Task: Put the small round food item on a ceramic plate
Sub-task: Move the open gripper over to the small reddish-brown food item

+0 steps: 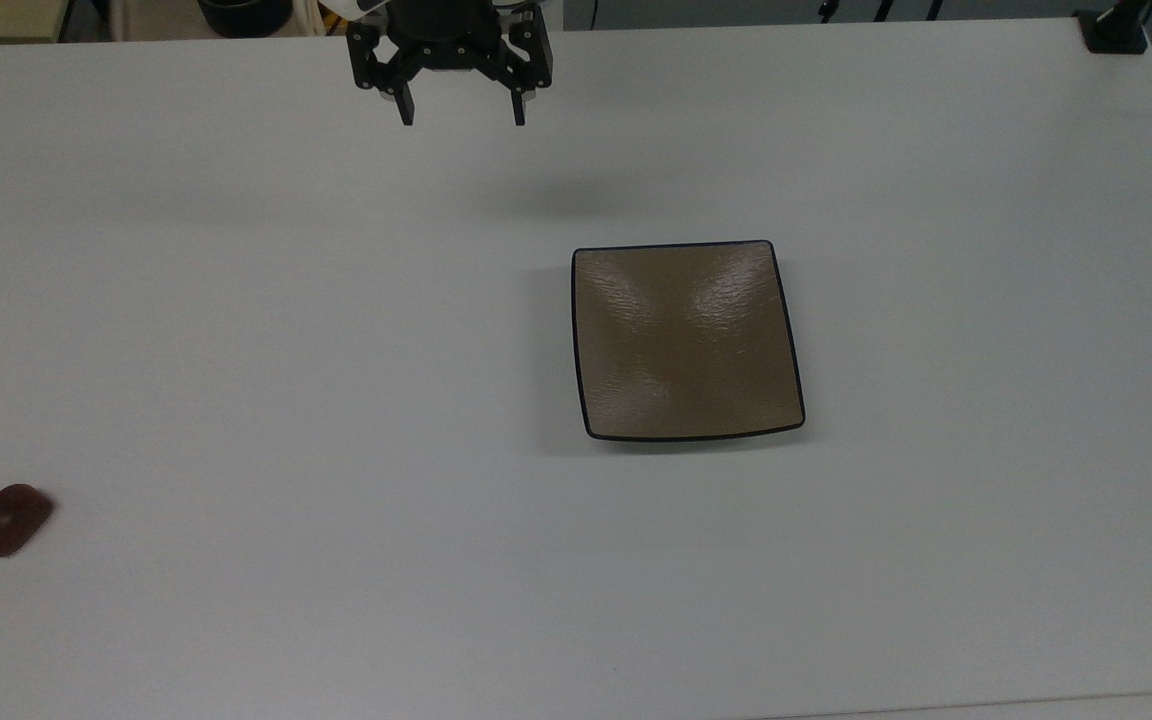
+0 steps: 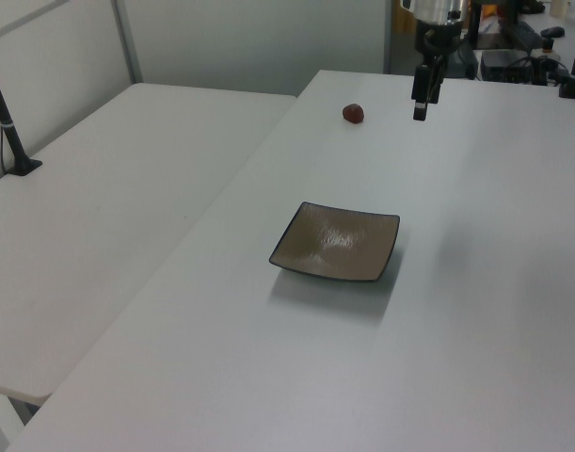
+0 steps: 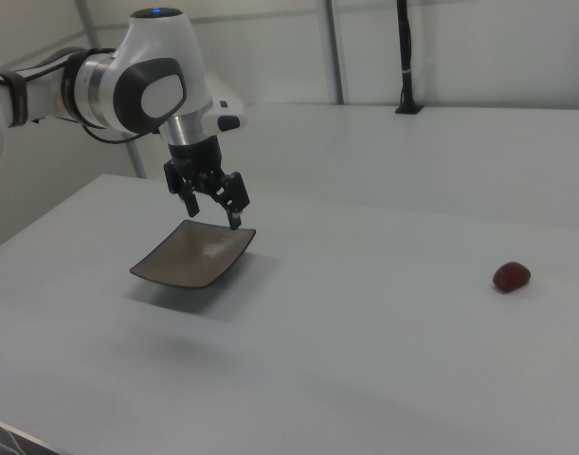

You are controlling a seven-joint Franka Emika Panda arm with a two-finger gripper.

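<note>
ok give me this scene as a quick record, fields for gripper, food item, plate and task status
gripper: gripper open, empty, raised above the table near its far edge in the top view
food item: small round food item lying on the table at the top view's lower left, untouched
plate: ceramic plate empty, right of centre in the top view
gap: item and plate well apart
task status: item not yet picked up

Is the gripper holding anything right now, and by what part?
Nothing is held. The gripper hangs open and empty above the table; the small dark reddish-brown oval food item lies on the table, far from it.
</note>
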